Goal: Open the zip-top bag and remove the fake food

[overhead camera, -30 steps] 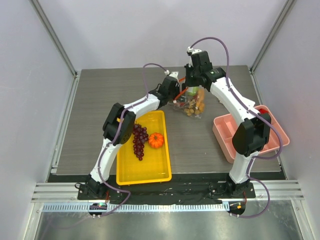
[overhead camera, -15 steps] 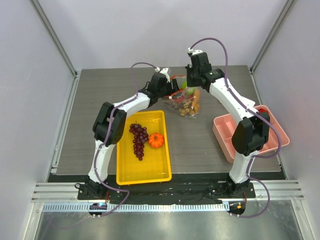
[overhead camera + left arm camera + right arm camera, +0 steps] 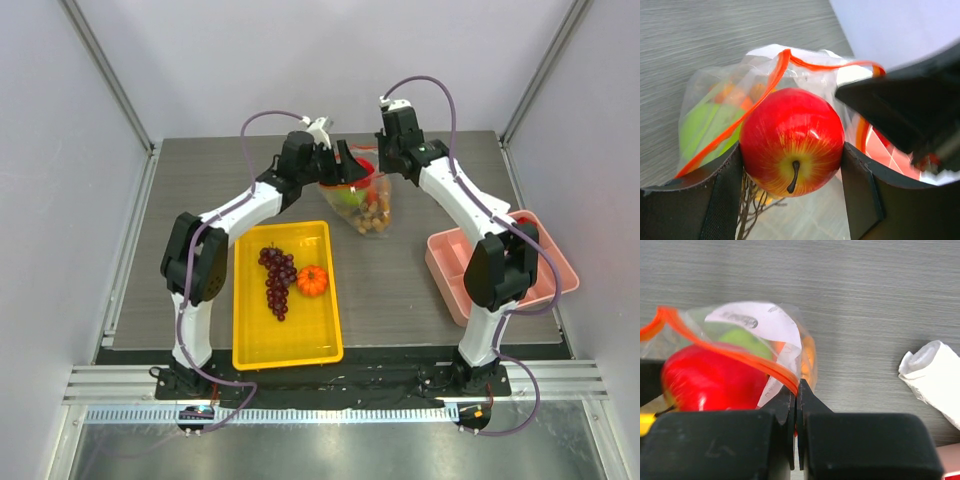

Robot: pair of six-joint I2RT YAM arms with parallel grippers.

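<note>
left jaws grip the red apple [image 3: 792, 140] at the mouth of the zip-top bag [image 3: 696, 100]; right jaws pinch its edge.

Crowded mouth of zip-top bag [image 3: 372, 210]: red apple [image 3: 792, 141] in left claw [image 3: 791, 150], right claw [image 3: 796, 387] on rim, seemingly little room between.

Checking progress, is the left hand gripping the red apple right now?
Yes, the left hand is clamped on the red apple from both sides.
</note>
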